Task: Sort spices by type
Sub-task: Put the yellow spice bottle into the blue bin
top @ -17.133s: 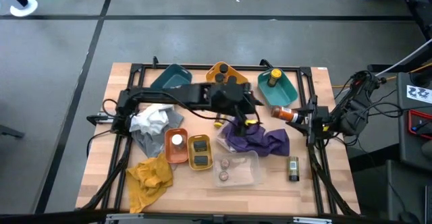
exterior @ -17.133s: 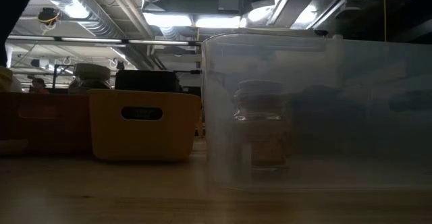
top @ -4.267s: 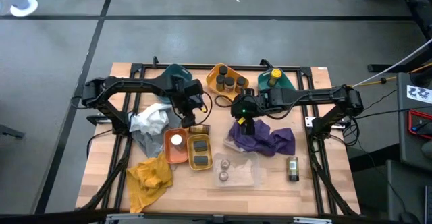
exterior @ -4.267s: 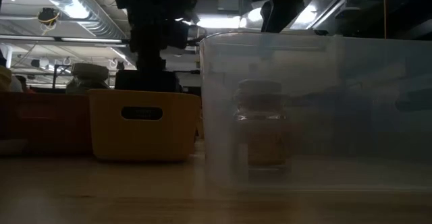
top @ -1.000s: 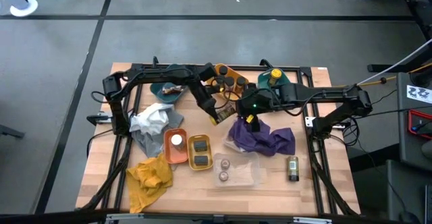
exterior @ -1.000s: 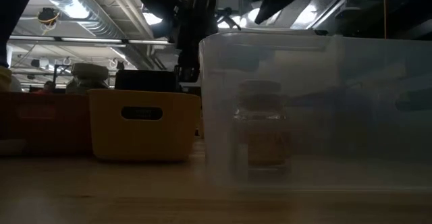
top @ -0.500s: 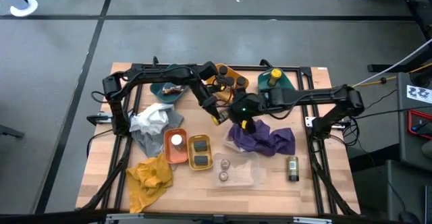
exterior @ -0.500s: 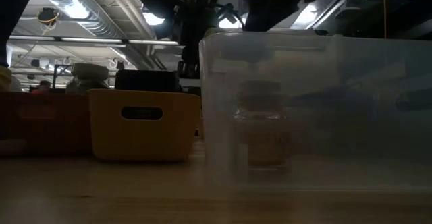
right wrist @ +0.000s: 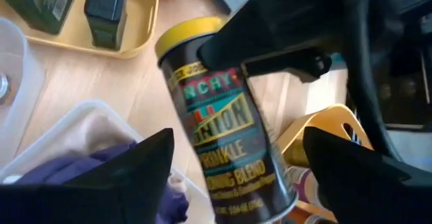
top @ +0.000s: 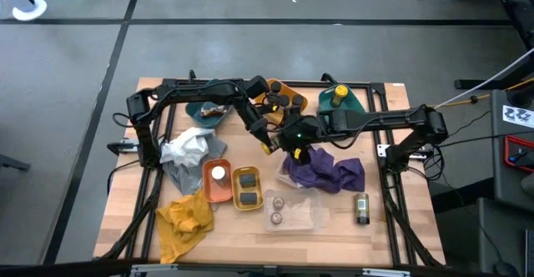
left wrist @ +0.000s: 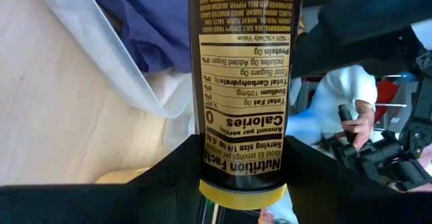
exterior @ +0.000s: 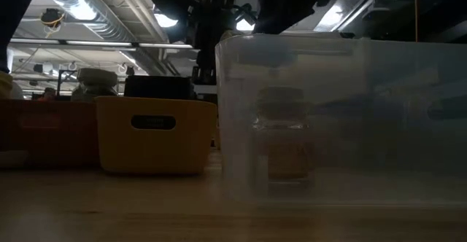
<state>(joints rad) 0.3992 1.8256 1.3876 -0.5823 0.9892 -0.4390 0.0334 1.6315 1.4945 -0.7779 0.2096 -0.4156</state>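
Observation:
A dark spice jar with a yellow lid [right wrist: 223, 109] hangs above the table's middle, and my left gripper [top: 265, 139] is shut on it. My right gripper [top: 294, 143] stands close by on the jar's right. It is open, with its two fingers [right wrist: 138, 166] wide apart on either side of the jar's bottom end, touching nothing. Other spices rest in trays: dark-lidded jars in the far orange tray [top: 265, 88], a yellow-lidded jar [top: 340, 93] in the right teal tray, a white-lidded jar [top: 219, 174], and dark tins [top: 247, 187]. My left gripper pinches the jar at its lid end, just behind the yellow lid [left wrist: 243, 166], between its two fingers [left wrist: 172, 177]. The fingers lie across the jar. The jar is lifted clear of the table and slants, with its label turned to the wrist camera.
A purple cloth [top: 329, 173] lies right under my right gripper. A clear container [top: 310, 214] with two jars stands near the front edge, and a loose jar [top: 361, 208] lies to its right. White, grey and yellow cloths [top: 188, 210] cover the left side.
My right gripper has moved toward the table's left, closing in on the jar held by my left gripper. The jar has been lifted off the table.

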